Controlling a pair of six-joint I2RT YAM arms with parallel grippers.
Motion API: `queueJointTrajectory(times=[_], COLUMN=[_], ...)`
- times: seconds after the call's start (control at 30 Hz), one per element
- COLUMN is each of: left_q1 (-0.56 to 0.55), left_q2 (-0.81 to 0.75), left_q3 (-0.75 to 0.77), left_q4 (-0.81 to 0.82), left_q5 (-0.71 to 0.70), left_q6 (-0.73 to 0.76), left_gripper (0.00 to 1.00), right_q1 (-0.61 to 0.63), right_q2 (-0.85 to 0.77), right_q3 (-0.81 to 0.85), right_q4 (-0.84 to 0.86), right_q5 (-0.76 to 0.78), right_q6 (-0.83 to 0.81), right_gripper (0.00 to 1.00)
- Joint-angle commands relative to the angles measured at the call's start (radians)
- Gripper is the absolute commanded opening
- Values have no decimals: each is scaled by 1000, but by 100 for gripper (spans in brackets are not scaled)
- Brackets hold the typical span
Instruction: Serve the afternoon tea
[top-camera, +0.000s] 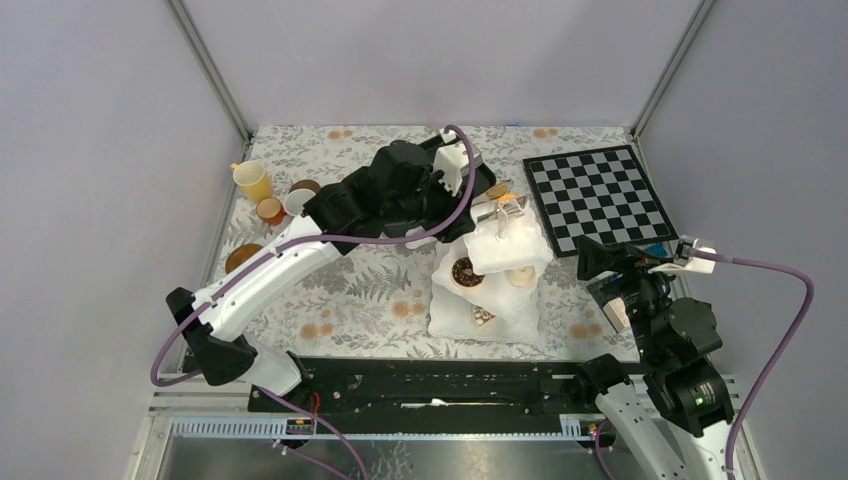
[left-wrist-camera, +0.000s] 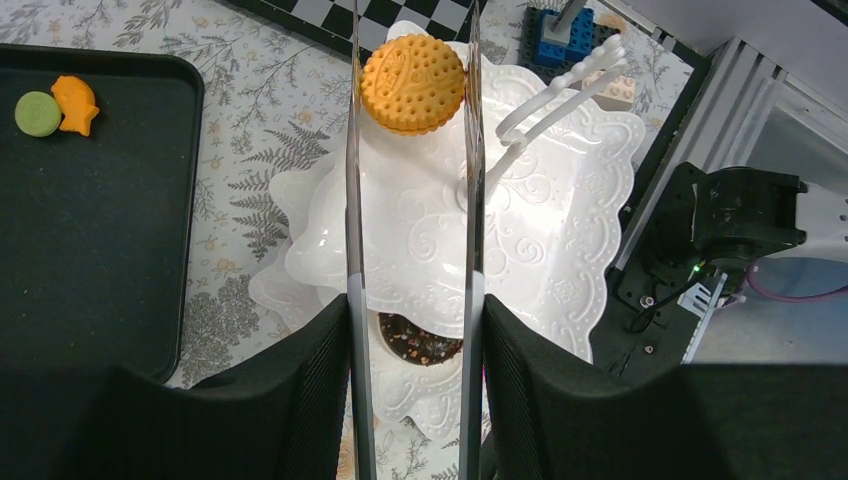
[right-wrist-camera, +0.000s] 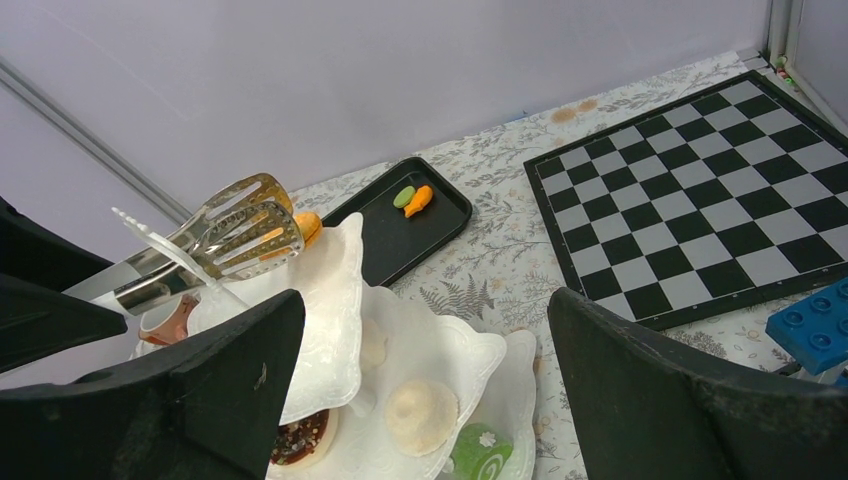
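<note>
- The left gripper (left-wrist-camera: 414, 330) is clamped on the silver tongs (left-wrist-camera: 355, 200). The tong tips pinch an orange sandwich biscuit (left-wrist-camera: 412, 83) across its rim.
- The biscuit is over the far rim of the top tier of the white stand (left-wrist-camera: 560, 230). I cannot tell whether it touches the tier or hangs just clear.
- The stand sits about mid-table, nearer the right edge. A chocolate doughnut (top-camera: 467, 271) lies on its middle tier, with a pale round cake (right-wrist-camera: 421, 415) beside it and a green roll (right-wrist-camera: 478, 450) lower down.
- The right gripper (right-wrist-camera: 425, 330) hangs by the near edge of the chessboard, jaws wide apart and empty.
- Towards the far edge, the black tray (left-wrist-camera: 100, 220) holds a green macaron (left-wrist-camera: 38, 113) and an orange fish cake (left-wrist-camera: 76, 103) side by side.
- A yellow cup (top-camera: 252, 181) stands near the left edge.
- The biscuit looks light and stiff. Smooth metal blades hold it only at the rim, so I would expect it to twist or slip out easily.
- The grip across its widest part seems the right one.
- I would release it low over the flat of the tier, clear of the wavy edge and the white loop handle (left-wrist-camera: 545, 95).
- The stand looks glossy and tall, so a knock from the tongs might rock it.
</note>
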Motion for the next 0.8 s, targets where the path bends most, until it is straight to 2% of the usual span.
queueJointTrajectory(times=[0.0,0.53,0.77], left_q1=[-22,-34,-35], left_q2=[-45,-42,-63], left_q3=[28,6,-8], left_q4=[80,60,52], left_q5=[32,-20,-34], left_q6=[-11,9,21], left_gripper=[32,44,53], right_q1=[5,5,5], right_q2=[-1,-7,2], right_q3=[19,18,21], right_q4=[30,23,24], right_q5=[2,0,-1], right_q6=[13,20,20], right_gripper=[98,98,98])
